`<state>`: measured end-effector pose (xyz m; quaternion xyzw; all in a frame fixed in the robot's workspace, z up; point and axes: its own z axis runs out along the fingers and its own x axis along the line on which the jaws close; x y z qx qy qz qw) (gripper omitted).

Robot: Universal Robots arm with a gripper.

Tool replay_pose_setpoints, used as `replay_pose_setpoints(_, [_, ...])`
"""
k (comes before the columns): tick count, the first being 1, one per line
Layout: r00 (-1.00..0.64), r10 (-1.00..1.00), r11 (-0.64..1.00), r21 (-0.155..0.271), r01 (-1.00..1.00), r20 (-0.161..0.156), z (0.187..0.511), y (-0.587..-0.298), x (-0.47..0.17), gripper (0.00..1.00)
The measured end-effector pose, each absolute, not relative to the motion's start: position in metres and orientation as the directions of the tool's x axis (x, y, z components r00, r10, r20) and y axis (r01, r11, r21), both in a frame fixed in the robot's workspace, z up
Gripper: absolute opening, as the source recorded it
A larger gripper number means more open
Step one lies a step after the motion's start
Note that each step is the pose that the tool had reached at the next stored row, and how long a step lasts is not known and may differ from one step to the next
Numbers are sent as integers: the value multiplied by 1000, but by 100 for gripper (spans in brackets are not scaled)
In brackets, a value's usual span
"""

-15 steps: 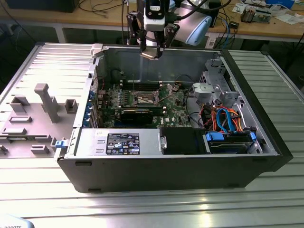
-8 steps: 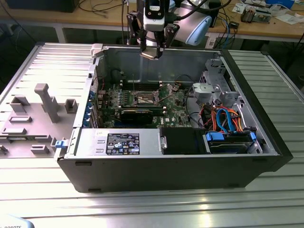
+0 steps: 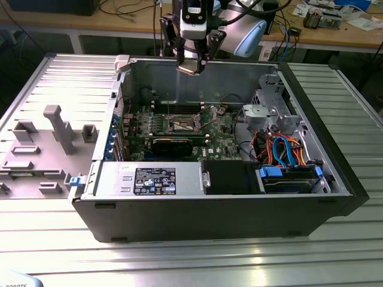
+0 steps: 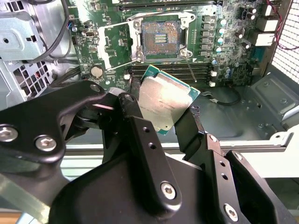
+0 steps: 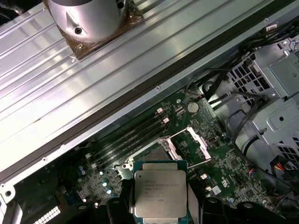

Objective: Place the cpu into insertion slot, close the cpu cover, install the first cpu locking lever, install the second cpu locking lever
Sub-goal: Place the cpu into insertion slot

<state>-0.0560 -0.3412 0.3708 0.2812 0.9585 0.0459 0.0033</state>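
Black gripper fingers (image 4: 145,140) sit closest in the second wrist view, closed narrowly on two opposite edges of the cpu (image 4: 163,100). The gripper (image 4: 161,106) carries nothing else. The chip shows a dull silver top with a thin green border around it, and it sits tilted between the pads. In the first wrist view the same cpu (image 5: 160,193) shows faint print on its lid.

In the exterior view the gripper (image 3: 190,63) hangs in the air with the cpu (image 3: 187,67), above the open computer case (image 3: 239,209) and near its far wall. The chip is well clear of the green board (image 3: 221,140) lying on the case floor.

On that board the insertion slot (image 4: 159,39) lies uncovered, its dark centre ringed by a silver rim. The cpu cover (image 4: 106,49) is swung up and stands just beside the slot. Rows of black memory slots (image 4: 159,70) run along one side of the socket. A grey drive cage (image 3: 269,110) stands toward the exterior view's right, well apart from the slot. The space straight above the socket is open.
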Motion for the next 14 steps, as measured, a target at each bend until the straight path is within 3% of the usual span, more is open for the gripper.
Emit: replay_pose_setpoints(14, [-837,547,833,90,547,19,371,-341,-56,54])
